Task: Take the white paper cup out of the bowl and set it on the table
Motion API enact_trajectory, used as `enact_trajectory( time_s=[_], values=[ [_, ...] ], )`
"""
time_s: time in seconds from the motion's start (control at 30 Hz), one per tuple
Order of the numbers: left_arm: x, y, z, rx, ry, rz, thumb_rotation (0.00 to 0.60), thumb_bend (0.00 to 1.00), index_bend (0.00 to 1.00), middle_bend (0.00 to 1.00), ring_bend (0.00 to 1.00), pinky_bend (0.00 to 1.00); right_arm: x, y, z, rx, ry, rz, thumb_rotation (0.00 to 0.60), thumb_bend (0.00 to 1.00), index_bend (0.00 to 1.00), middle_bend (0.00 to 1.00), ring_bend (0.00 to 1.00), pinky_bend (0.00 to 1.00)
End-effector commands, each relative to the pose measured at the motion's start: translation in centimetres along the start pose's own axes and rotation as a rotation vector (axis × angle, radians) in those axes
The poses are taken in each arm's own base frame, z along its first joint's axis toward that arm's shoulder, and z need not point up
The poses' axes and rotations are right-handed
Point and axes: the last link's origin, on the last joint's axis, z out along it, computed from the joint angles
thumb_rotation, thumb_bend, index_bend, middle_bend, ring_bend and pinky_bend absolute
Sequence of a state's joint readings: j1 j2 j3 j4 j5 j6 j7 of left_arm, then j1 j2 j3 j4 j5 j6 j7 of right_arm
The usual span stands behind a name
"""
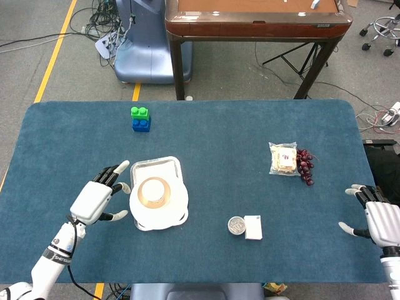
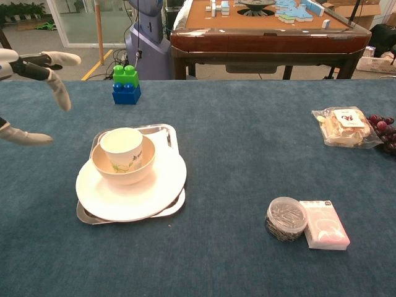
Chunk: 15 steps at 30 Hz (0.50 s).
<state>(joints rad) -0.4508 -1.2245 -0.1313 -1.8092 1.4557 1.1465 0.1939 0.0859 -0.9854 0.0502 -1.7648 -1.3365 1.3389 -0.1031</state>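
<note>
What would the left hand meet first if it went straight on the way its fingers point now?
Probably the white paper cup in the bowl: the left hand, open, points toward them. Its height is unclear, so it could meet the bowl's rim first.
</note>
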Motion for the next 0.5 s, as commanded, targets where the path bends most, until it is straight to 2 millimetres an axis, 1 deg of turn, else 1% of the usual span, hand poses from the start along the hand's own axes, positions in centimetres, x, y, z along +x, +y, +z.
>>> enact_trajectory(
  time_s=[0.03,0.17,0.3,0.5],
  values=[
    [-0.4,0.6,0.8,-0.011,-0.010,-0.003,0.600,0.16,0.42,0.00,0.00,0.07,0.0,0.0,0.0,-0.005,-0.008,-0.005,0.600,0.00,0.29,0.22,0.14,0.32],
    [-0.8,1.0,1.5,-0.033,-0.011,0.008,0.600,0.16,0.41,0.00,0.00,0.07,0.1,0.1,0.0,-0.014,-0.014,-0.017,0.600,0.00,0.29,0.23,0.14,0.32],
    [-1.3,1.2,2.1,-0.049,-0.022,0.065,0.600,0.16,0.40,0.00,0.00,0.07,0.2,0.1,-0.1,-0.022,-0.019,-0.018,0.600,0.00,0.29,0.23,0.14,0.32],
    [-1.8,2.1,2.9,-0.086,-0.042,0.104,0.600,0.16,0.40,0.00,0.00,0.07,0.4,0.3,-0.2,-0.042,-0.029,-0.033,0.600,0.00,0.29,0.23,0.14,0.32]
  ],
)
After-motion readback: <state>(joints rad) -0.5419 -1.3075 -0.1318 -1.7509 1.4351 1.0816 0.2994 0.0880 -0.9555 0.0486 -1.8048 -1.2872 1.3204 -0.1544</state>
